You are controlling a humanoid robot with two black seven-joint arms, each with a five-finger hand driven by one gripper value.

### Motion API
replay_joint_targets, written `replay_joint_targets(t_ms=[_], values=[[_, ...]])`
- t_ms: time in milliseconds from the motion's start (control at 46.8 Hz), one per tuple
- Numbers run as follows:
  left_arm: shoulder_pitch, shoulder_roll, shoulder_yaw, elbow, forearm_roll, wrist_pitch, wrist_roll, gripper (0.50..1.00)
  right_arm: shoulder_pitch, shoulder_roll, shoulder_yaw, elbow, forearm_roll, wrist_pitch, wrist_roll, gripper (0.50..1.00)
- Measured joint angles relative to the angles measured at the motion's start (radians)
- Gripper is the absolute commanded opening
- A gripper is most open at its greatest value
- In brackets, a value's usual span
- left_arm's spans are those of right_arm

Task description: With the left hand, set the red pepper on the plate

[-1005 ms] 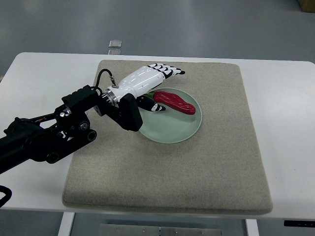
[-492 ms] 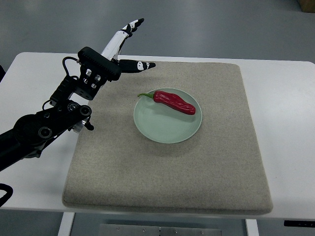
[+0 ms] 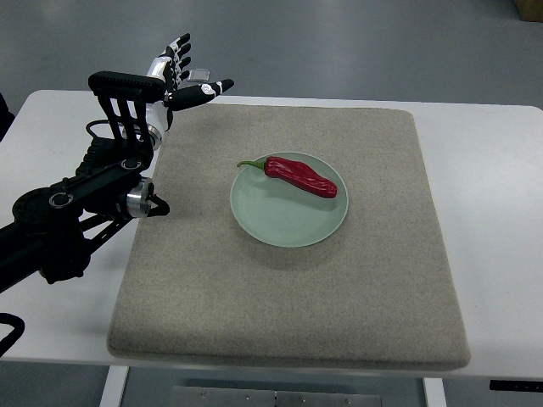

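- The glossy red chili pepper with a green stem (image 3: pixel 300 175) lies unmoved on the round pale green plate (image 3: pixel 288 222).
- The left hand (image 3: pixel 176 75), fingers spread and empty, has withdrawn further, past the beige mat's (image 3: pixel 297 297) far-left corner.

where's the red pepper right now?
In the top view, the red pepper lies on the upper part of the green plate, mid-mat, well right of the open left hand.
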Motion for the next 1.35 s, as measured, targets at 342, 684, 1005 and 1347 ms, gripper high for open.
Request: replay_joint_targets(t_ms=[342, 684, 1005, 1347], values=[[0.09, -0.033, -0.156, -0.001, -0.067, -0.016, 0.0, 0.996, 0.0, 0.0, 0.0, 0.0, 0.0, 0.0, 0.0, 0.932], [0.152, -0.073, -0.288, 0.015, -0.221, -0.103, -0.044, 0.999, 0.0, 0.0, 0.0, 0.0, 0.0, 0.0, 0.0, 0.932], [0.196, -0.074, -0.369, 0.027, -0.408, -0.23, -0.045, 0.999, 0.0, 0.0, 0.0, 0.0, 0.0, 0.0, 0.0, 0.932], [0.207, -0.074, -0.435, 0.033, -0.429, -0.263, -0.044, 0.999, -0.001, 0.0, 0.003, 0.004, 0.0, 0.003, -0.002, 0.932]])
